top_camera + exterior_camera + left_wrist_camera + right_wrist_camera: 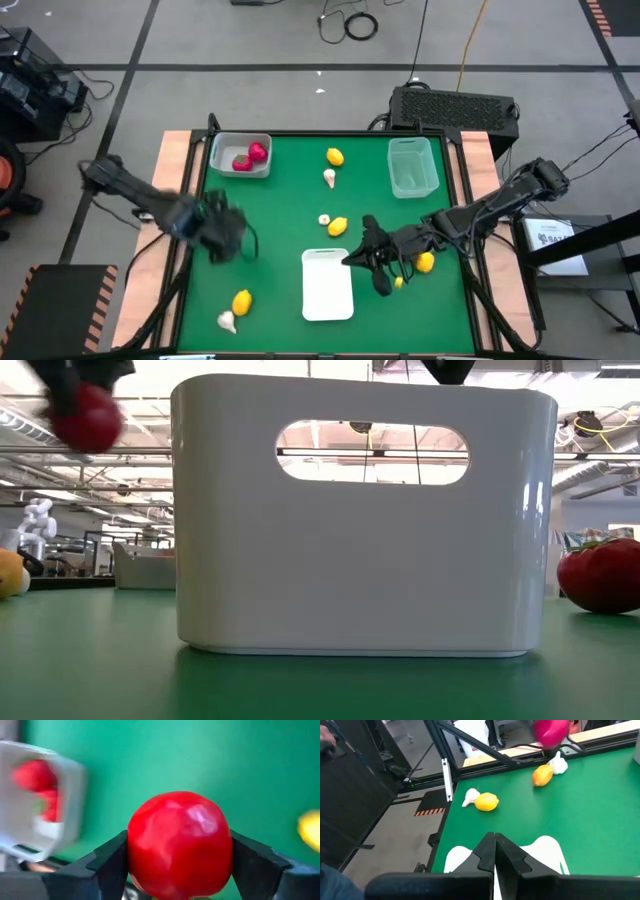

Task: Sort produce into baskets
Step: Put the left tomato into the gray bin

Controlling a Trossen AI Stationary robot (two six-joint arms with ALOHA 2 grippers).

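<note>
My left gripper (225, 240) is at the table's left, above the green mat, shut on a round red piece (180, 845). That piece also shows high up in the low view (88, 415). The whitish-grey basket (240, 155) at the far left holds red pieces (250, 157). The pale green basket (413, 167) stands at the far right. My right gripper (495, 851) is shut and empty beside a white tub (328, 283). Lemons (338, 227) and garlic bulbs (329, 178) lie scattered on the mat. My left gripper pinches the round red piece between its two fingers, one finger on each opposite side (136, 851). The piece fills the gap between the fingers. It is lifted clear of the mat.
The white tub with a handle slot (360, 510) stands near the table's near edge and blocks most of the low view. A lemon (241, 301) and a garlic bulb (227, 321) lie at the near left. A lemon (425, 262) lies by my right arm, and a red piece (603, 575) at the low view's right.
</note>
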